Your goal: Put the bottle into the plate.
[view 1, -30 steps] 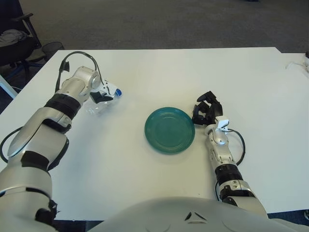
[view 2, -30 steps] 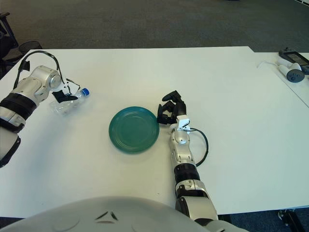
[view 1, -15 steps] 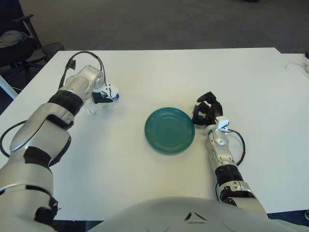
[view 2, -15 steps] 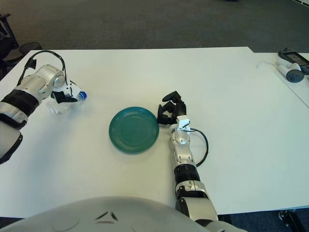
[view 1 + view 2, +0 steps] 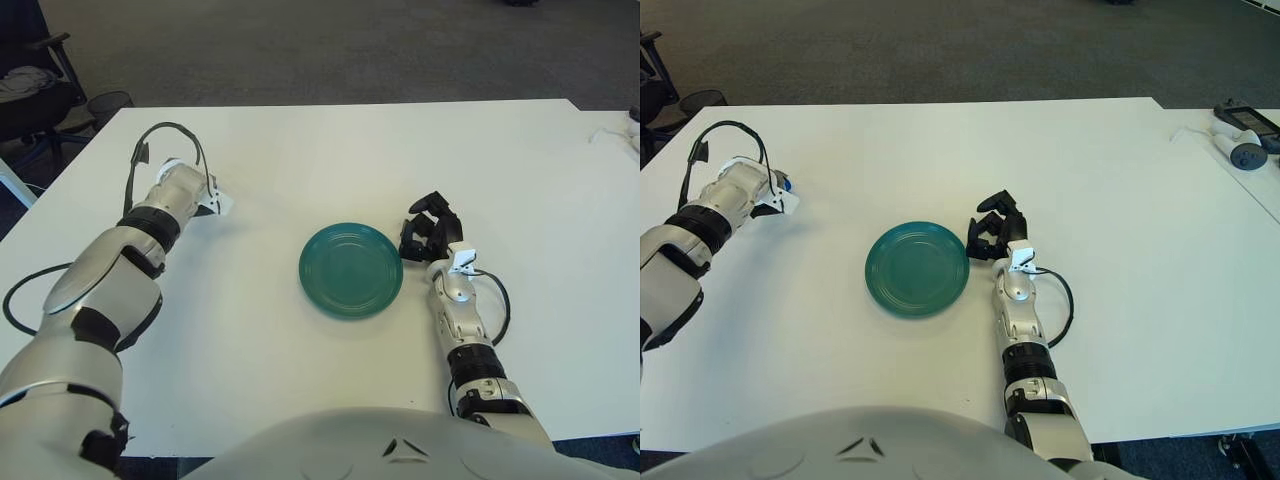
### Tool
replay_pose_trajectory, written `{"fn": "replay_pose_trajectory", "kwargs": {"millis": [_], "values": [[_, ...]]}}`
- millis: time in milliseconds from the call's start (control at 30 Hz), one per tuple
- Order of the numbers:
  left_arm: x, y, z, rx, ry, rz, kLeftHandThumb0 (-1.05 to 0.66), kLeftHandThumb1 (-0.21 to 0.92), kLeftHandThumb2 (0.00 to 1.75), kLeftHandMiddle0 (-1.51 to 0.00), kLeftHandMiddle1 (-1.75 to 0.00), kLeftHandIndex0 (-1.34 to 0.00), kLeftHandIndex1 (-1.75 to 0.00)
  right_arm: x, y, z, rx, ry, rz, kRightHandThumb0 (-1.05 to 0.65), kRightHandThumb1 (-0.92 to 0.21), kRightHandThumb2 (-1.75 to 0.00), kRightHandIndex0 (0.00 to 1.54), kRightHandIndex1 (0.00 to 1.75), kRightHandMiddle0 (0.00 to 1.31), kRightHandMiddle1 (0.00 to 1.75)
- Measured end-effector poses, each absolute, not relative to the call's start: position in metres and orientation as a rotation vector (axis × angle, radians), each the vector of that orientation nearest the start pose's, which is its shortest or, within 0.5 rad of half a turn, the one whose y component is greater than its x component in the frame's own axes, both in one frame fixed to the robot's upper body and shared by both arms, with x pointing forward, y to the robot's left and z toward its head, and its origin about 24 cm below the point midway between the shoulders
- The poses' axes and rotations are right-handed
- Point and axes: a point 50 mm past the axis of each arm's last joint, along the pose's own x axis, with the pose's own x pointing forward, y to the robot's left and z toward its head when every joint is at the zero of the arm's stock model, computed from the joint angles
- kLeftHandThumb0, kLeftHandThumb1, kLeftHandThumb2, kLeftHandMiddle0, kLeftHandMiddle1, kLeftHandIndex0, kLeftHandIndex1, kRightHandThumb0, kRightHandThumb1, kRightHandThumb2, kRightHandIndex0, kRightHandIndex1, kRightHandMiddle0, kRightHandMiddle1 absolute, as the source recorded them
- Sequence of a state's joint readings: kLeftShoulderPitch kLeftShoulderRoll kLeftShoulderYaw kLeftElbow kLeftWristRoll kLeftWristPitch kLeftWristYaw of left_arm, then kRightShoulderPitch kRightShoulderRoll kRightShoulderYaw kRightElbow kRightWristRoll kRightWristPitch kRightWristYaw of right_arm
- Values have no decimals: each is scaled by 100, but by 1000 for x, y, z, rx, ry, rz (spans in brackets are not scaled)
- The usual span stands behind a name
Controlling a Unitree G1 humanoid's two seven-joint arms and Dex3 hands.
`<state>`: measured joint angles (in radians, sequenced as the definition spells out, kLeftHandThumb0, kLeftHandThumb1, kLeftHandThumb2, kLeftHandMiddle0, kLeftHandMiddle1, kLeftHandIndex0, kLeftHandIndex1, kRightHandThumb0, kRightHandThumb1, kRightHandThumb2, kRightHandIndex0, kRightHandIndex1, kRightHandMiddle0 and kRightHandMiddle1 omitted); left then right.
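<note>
The left hand [image 5: 765, 193] is out at the far left of the white table [image 5: 330, 150], and honestly its fingers are hidden behind the wrist and forearm, so I can't tell if they're curled around anything. The only bit of the bottle [image 5: 786, 183] showing is a small blue speck, probably the cap, peeking out just past the hand in the right eye view. The rest of it is covered by the hand, so whether it's gripped or just sitting under there is impossible to say. It's well apart from the plate either way.

The right hand [image 5: 428, 228] has its black fingers [image 5: 412, 240] curled inward, empty, just beside the plate's right edge. Can't tell if they actually touch the rim.

The green plate [image 5: 351, 270] sits flat in the middle of the table with nothing on it.

A black cable [image 5: 165, 135] loops up over the left forearm, and another one [image 5: 496, 300] curves off the right wrist.

Far right edge of the table has a grey controller-looking thing [image 5: 1246, 155].
</note>
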<state>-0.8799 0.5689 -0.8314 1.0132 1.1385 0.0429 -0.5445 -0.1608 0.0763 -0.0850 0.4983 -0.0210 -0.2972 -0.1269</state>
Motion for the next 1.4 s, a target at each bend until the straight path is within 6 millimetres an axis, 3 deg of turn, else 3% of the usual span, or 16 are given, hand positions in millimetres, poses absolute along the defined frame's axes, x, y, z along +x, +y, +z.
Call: {"fn": "replay_pose_trajectory", "kwargs": {"millis": [33,67,133,267,467,1067,1100,1167,1200,1333,1400], "values": [[366,234,55,2171,780,-640,-105,92,104,-49,-166,0,0,271,-141,-6,62,56,-146,0,-14,-148,80,162,51,175],[365,235,54,2174,782,-626,-105,92,104,-45,-150,0,0,271,-141,-6,62,56,-146,0,-14,-148,80,162,51,175],[365,236,50,2178,780,-600,-105,92,102,-41,-98,0,0,271,-141,-5,62,56,-146,0,-14,-148,80,162,51,175],[363,239,44,2206,777,-545,-105,92,102,-34,-33,0,0,271,-142,-5,60,58,-147,0,-14,-148,80,162,51,175],[360,243,38,2261,763,-466,-105,92,101,-26,-8,0,0,268,-144,-5,56,55,-152,0,-14,-149,80,162,51,175],[356,249,31,2216,719,-412,-105,92,83,-34,-4,-4,-3,267,-147,-5,48,72,-136,0,-15,-148,79,164,51,175],[356,249,31,2208,715,-413,-105,92,82,-40,-12,-7,-10,267,-147,-5,48,72,-136,0,-15,-148,79,163,51,175],[356,249,30,2190,697,-423,-105,92,79,-49,-38,-4,-42,267,-147,-5,48,72,-136,0,-15,-148,79,163,51,175],[355,249,30,2187,685,-417,-105,92,77,-52,-57,-2,-67,267,-147,-5,48,72,-136,0,-15,-148,79,162,51,175],[355,251,30,2148,627,-389,-105,92,71,-53,-86,-1,-115,267,-147,-5,48,71,-136,0,-15,-148,79,162,51,175],[355,253,31,2119,576,-366,-95,92,59,-56,-110,-16,-150,267,-147,-4,48,71,-137,0,-14,-148,80,162,51,175]]}}
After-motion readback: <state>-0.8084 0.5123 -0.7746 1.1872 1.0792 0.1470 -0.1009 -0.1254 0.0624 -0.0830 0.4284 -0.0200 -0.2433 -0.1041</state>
